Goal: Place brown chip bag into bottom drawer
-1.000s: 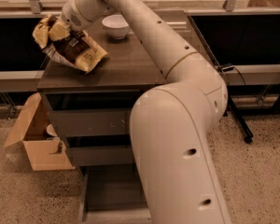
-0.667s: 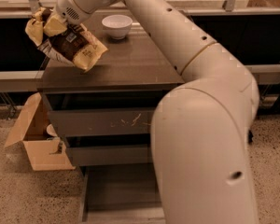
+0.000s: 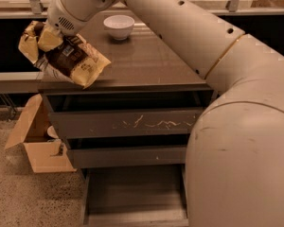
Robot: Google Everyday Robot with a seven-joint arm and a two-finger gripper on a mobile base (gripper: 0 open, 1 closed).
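Cabinet left edge: pincer round brown chip bag; bottom drawer open.

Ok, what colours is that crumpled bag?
Foil bag: brown middle, yellow ends; gripper grips it upper-left, camera view.

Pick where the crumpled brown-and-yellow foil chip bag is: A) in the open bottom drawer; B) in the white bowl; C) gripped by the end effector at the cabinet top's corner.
C: the end effector holds the crumpled brown-and-yellow foil chip bag over a corner of the cabinet top; the grey bottom drawer shows only bare floor.
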